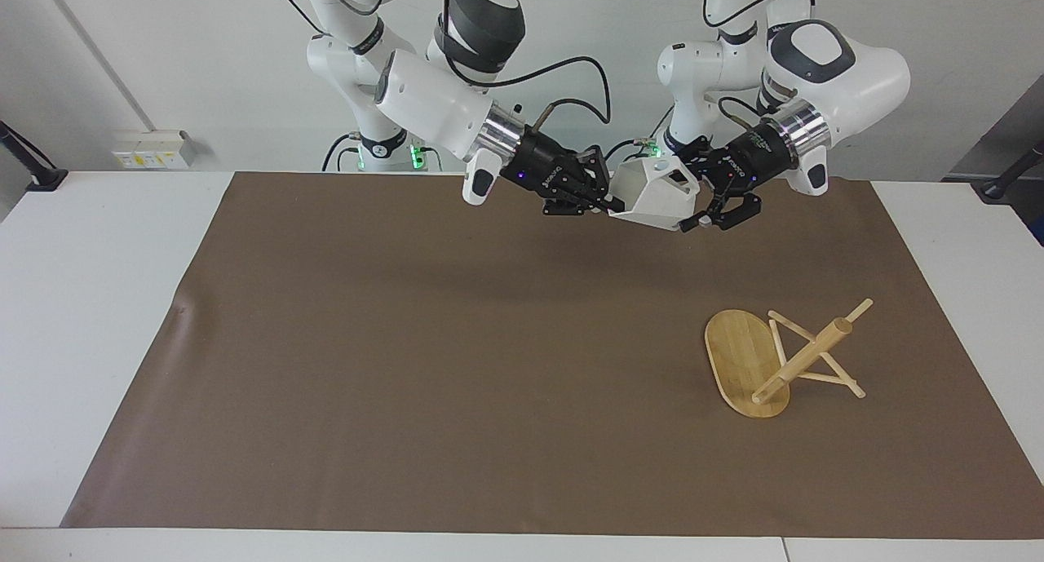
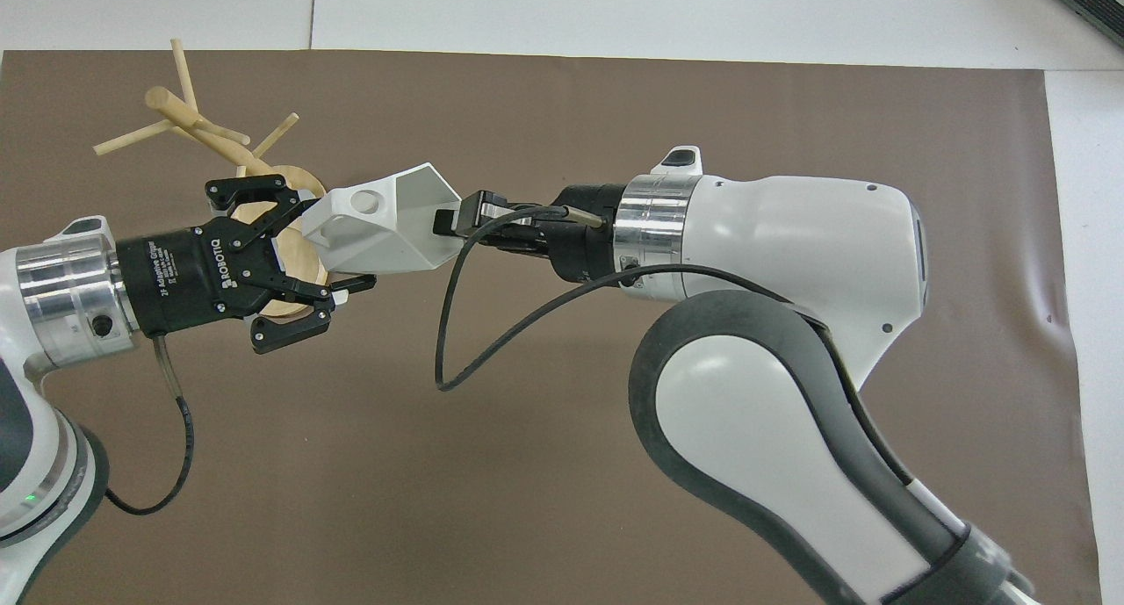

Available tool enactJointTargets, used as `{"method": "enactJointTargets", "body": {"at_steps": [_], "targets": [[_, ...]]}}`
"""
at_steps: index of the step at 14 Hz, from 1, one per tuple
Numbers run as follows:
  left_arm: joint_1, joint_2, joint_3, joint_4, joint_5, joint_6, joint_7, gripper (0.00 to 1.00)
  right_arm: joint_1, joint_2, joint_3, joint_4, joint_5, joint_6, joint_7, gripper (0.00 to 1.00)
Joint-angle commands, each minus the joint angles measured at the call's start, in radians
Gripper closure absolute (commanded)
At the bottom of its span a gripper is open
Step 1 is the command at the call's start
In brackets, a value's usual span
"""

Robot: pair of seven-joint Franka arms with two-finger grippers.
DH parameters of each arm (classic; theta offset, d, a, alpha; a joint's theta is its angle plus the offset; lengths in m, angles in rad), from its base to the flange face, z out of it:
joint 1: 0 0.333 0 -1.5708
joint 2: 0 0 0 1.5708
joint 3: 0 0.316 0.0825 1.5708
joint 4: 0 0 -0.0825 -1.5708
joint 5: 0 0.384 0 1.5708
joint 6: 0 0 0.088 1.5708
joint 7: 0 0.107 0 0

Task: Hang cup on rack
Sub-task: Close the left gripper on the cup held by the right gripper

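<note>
Cup (image 1: 655,193) hangs in the air between the two pincers, over the brown mat (image 1: 457,366) near the robots' edge of the desk (image 1: 98,317). It lies tipped on its side, its long axis running roughly level from one arm to the other. Its open hexagonal mouth faces the right arm; its base and its blocky handle with the round hole face the left arm.

Right pincer (image 1: 610,206) pinches the cup's rim, fingertips pressed together on the wall. That arm slopes down from its base toward the middle of the desk, wrist angled down. Left pincer (image 1: 693,211) reaches in from its own end, wrist angled down, its fingers (image 2: 351,284) set around the handle end of the cup. Whether they already press the cup cannot be told; one finger passes under the cup and is partly hidden there.

Rack (image 1: 775,358) stands upright on the mat, well apart from the cup and farther from the robots, toward the left arm's end of the desk. Its oval base lies flat, the pole pointing upward, with the pegs crossing it. From overhead the left pincer covers much of the base.
</note>
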Motion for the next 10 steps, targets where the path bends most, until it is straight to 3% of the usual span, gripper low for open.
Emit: {"method": "enactJointTargets", "body": {"at_steps": [1,4,6,10], "targets": [[-0.022,0.011,0.007,0.016,-0.002,0.009,0.033,1.00,-0.010,-0.004,0.026,-0.010,-0.017,-0.009,0.007,1.00],[-0.022,0.011,0.005,0.016,-0.003,0.012,0.035,1.00,-0.011,-0.004,0.026,-0.010,-0.017,-0.021,0.014,1.00],[-0.023,0.003,0.005,0.000,-0.005,0.010,0.026,1.00,-0.014,-0.004,0.026,-0.010,-0.017,-0.021,0.017,0.89],[-0.025,-0.012,0.007,-0.026,-0.006,0.018,-0.028,1.00,-0.022,-0.004,0.026,-0.010,-0.017,-0.037,0.030,0.58]]}}
